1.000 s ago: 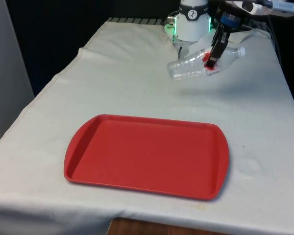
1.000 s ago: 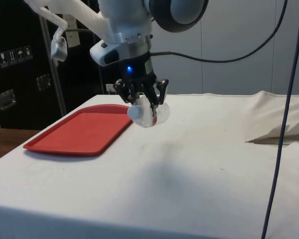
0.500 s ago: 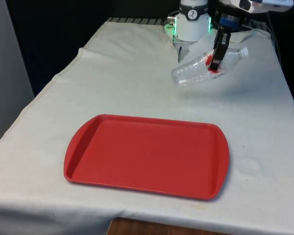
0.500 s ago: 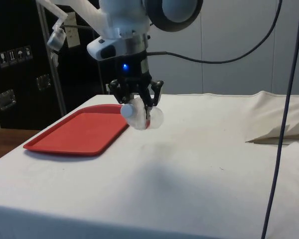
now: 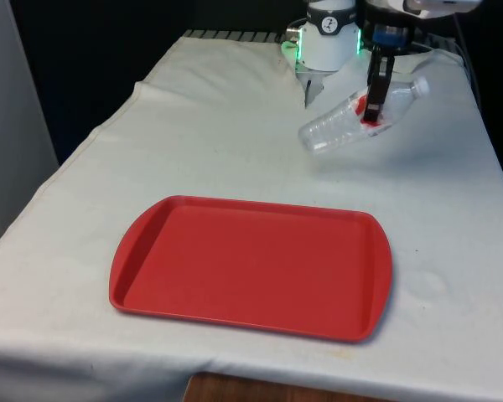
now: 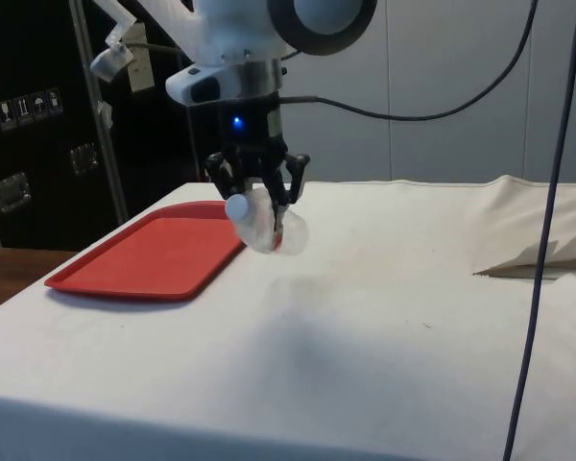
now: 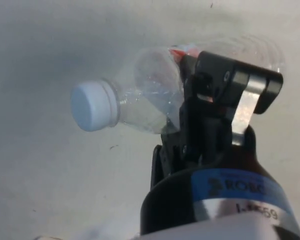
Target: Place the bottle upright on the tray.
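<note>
Front view: claw [image 5: 374,107] pinching the bottle [image 5: 360,115] has lifted and tilted it, cap [image 5: 419,85] about as high as a second ago. Tray [image 5: 251,266] lies well apart from the claw, so carrying comes next.

My claw [image 6: 257,197] grips the clear bottle [image 6: 262,221] off the bench [image 6: 365,336], white cap [image 6: 237,207] tilted toward the camera. The red tray [image 6: 149,256] lies flat near the dark cabinets [image 6: 38,125], just beside the bottle. A cloth fold [image 6: 538,254] sits well apart.

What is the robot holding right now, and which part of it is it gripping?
The pincer is shut on a clear plastic bottle with a white cap, gripping its upper body around the red label, below the neck. The bottle is tilted and off the cloth.
</note>
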### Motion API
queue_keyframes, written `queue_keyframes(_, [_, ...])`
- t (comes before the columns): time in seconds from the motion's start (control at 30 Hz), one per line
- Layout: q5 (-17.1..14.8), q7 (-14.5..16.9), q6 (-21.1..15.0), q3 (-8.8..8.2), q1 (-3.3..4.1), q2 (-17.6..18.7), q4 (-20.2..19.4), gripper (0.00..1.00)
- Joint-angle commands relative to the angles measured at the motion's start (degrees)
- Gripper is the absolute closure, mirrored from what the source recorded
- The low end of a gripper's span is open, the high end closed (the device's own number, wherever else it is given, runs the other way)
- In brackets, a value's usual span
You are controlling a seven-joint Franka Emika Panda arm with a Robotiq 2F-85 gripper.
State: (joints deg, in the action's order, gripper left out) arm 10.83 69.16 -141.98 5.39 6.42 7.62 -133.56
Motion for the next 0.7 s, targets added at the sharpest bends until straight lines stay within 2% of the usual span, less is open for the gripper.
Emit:
queue_keyframes(0.0, [-1.6,1.5,-1.1,0.17,-0.29,0.1,-0.2,0.66])
queue_keyframes(0.07, [-3.4,3.2,-1.4,0.06,-0.34,0.2,-0.2,0.66])
queue_keyframes(0.1, [-2.5,2.3,-0.5,-0.17,-0.11,0.1,-0.1,0.66])
queue_keyframes(0.13, [-4.1,3.8,-1.5,0.00,-0.40,0.2,-0.1,0.66])
queue_keyframes(0.33, [-8.4,8.0,-1.9,-0.34,-0.40,0.3,0.1,0.66])
queue_keyframes(0.37, [-7.6,7.2,-1.1,-0.63,-0.17,0.1,0.0,0.66])
queue_keyframes(0.4, [-9.1,8.7,-1.9,-0.34,-0.40,0.4,0.2,0.66])
queue_keyframes(0.63, [-14.5,14.0,-1.7,-0.74,-0.52,0.7,1.0,0.66])
queue_keyframes(0.67, [-13.2,12.8,-1.3,-0.97,-0.29,0.5,0.7,0.66])
